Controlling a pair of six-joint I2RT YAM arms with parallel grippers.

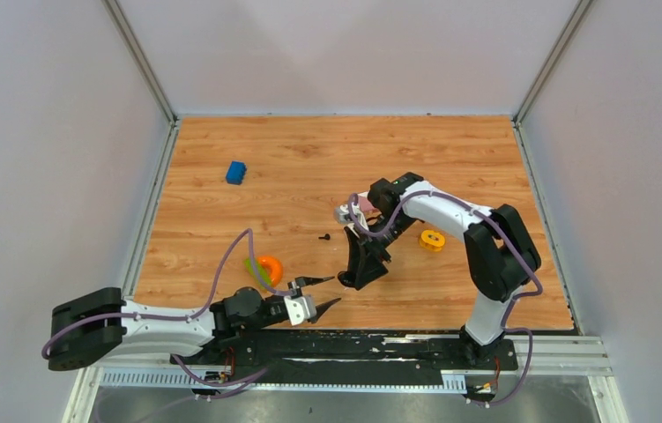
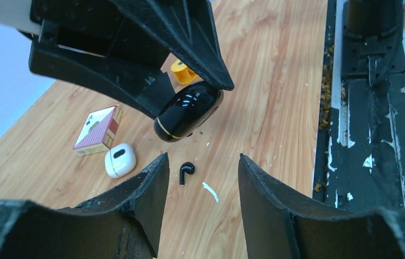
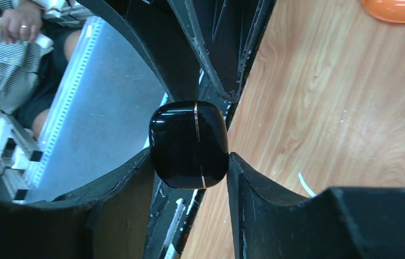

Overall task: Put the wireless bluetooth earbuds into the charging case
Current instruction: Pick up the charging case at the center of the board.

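Left wrist: right gripper (image 3: 189, 156) grips charging case (image 2: 188, 109) near table (image 2: 292, 97) edge; left gripper (image 2: 201, 159) parted, empty

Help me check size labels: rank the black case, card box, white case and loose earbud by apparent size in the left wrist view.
1. black case, though it may sit nearer the camera
2. card box
3. white case
4. earbud, clearly smallest

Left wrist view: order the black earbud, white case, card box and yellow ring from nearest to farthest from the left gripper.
1. black earbud, ahead of the left gripper.
2. white case, ahead, left.
3. card box, just beyond it.
4. yellow ring, farthest, upper centre.
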